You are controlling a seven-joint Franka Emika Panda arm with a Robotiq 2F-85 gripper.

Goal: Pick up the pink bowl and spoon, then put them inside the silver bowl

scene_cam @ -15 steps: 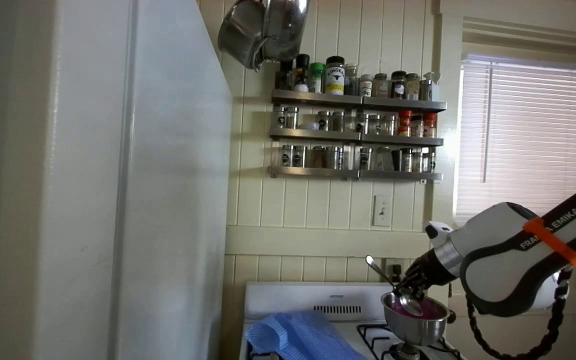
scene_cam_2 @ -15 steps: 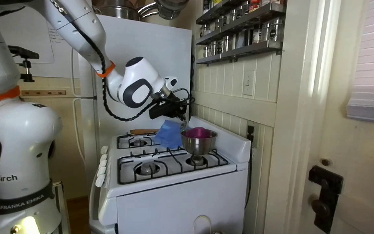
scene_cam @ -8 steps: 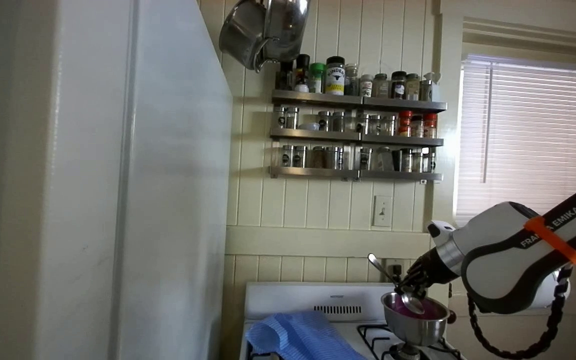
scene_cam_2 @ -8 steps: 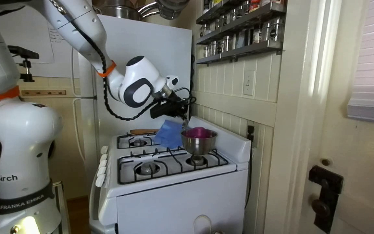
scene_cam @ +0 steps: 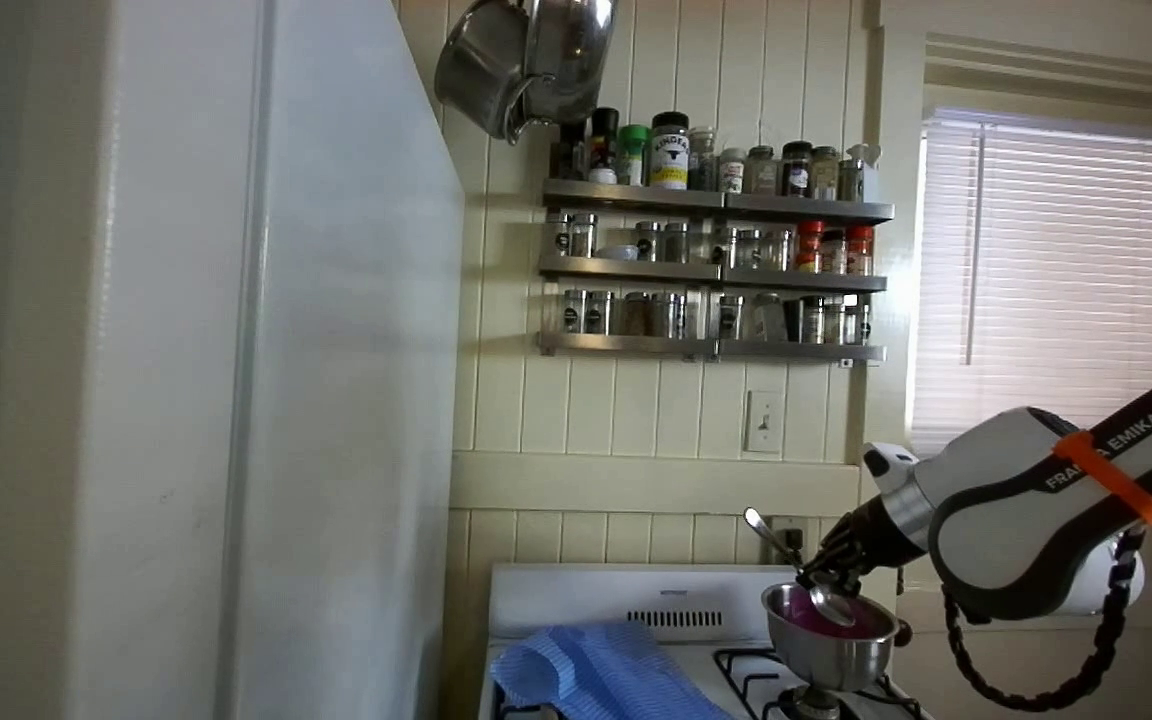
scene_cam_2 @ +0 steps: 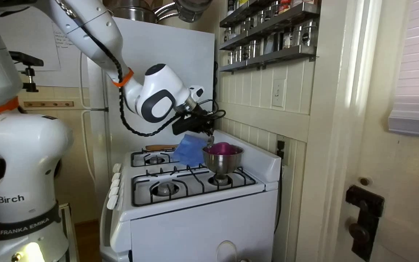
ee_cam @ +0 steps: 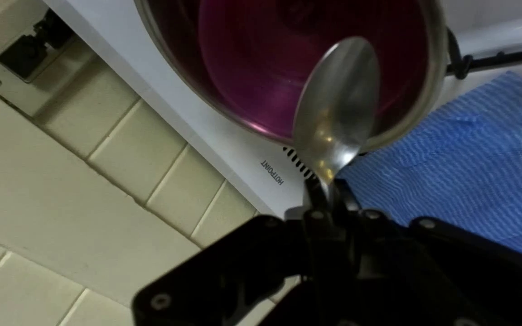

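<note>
The silver bowl (scene_cam: 826, 658) stands on the back burner, and also shows in an exterior view (scene_cam_2: 222, 163) and the wrist view (ee_cam: 435, 68). The pink bowl (ee_cam: 252, 68) sits inside it; its pink shows in both exterior views (scene_cam: 868, 622) (scene_cam_2: 222, 148). My gripper (ee_cam: 329, 192) is shut on the spoon (ee_cam: 340, 97) by its handle. In an exterior view the spoon (scene_cam: 833, 605) is tilted, handle end up, its head at the silver bowl's opening. My gripper (scene_cam: 808, 578) is just above the bowl's near rim area; whether the spoon touches either bowl I cannot tell.
A blue cloth (scene_cam: 606, 670) lies on the stove (scene_cam_2: 202, 211) beside the silver bowl. The stove's back panel (scene_cam: 586, 600) and the wall are close behind. Black grates (scene_cam_2: 166, 185) cover the burners. A wooden handle (scene_cam_2: 160, 147) lies at the far side. Spice shelves (scene_cam: 716, 270) hang above.
My gripper and the spoon have moved slightly to the right in both exterior views, further over the silver bowl. The bowls and cloth have not moved.
</note>
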